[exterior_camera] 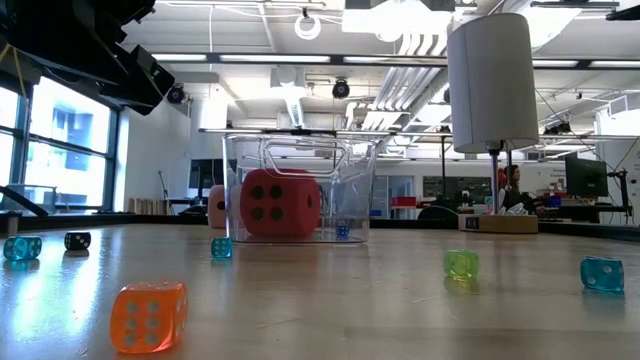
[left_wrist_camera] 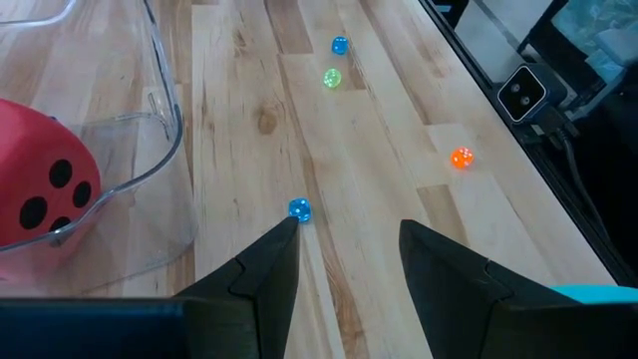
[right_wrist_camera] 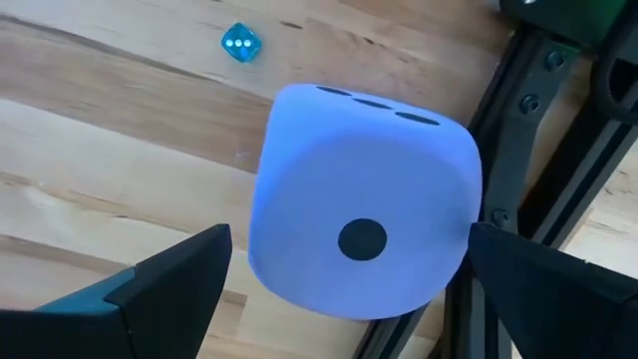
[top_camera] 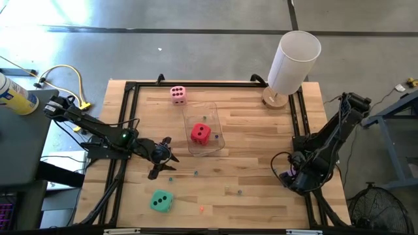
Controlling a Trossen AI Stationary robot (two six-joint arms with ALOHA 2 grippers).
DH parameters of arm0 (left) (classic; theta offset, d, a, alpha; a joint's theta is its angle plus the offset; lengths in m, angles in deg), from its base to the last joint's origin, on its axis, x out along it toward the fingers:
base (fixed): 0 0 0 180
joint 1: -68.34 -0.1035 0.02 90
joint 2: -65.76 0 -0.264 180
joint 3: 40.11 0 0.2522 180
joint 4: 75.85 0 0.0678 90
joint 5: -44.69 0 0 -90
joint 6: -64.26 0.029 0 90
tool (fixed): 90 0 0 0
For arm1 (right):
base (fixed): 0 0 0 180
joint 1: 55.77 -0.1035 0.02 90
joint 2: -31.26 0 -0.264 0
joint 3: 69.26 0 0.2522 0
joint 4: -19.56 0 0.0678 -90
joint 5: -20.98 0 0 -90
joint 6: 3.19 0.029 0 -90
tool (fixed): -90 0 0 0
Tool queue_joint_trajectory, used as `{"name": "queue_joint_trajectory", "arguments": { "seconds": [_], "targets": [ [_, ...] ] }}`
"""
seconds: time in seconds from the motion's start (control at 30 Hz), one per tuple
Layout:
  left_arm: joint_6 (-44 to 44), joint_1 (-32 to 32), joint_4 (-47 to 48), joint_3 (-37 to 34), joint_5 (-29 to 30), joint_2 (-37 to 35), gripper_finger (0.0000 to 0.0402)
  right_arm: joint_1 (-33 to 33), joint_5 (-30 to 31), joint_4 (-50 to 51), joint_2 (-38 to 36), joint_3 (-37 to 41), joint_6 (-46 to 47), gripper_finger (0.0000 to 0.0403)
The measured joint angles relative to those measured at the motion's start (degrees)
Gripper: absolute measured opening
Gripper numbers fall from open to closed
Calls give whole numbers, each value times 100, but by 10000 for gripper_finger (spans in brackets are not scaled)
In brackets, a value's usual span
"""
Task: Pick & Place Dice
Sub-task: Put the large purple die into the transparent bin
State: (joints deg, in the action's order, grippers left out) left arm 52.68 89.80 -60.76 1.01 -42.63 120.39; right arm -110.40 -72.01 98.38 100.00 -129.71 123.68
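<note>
Red die [top_camera: 200,134]: sat inside the clear plastic bin [top_camera: 216,116] near the middle of the table, four dark pips facing the low camera.
Pink die [top_camera: 177,94]: rested on the wood just beyond the bin's far corner, close to the black frame.
Teal-green die [top_camera: 161,201]: lay on the near left part of the table, well apart from the bin.
Purple die [right_wrist_camera: 364,239]: stood by the right gripper's fingers at the table's right edge, one pip facing the wrist camera; in the overhead view it was mostly hidden under the arm.
Right gripper [right_wrist_camera: 349,274]: jaws spread wide at the purple die, though contact was hard to judge.
Left gripper [top_camera: 161,158]: hovered just left of the bin's near corner, fingers parted and holding nothing, a small blue bead [left_wrist_camera: 299,209] just beyond one fingertip.
Small beads: green [left_wrist_camera: 332,79], blue and orange [left_wrist_camera: 462,158] ones lay scattered over the near half of the wooden table [top_camera: 261,150].
White cylinder [top_camera: 294,62]: stood at the far right corner.
</note>
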Motion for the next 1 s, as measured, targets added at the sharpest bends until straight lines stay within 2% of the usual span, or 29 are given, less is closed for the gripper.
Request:
{"name": "queue_joint_trajectory", "arguments": {
  "seconds": [0.73, 1.0],
  "targets": [
    [0, 0, 1, 0, -2, 0, 168, 0, -6, 62, 286, -2, -87, 400],
    [0, 0, 2, 0, -4, 0, 168, 0, -63, -782, 261, 611, -70, 401]
  ]
}}
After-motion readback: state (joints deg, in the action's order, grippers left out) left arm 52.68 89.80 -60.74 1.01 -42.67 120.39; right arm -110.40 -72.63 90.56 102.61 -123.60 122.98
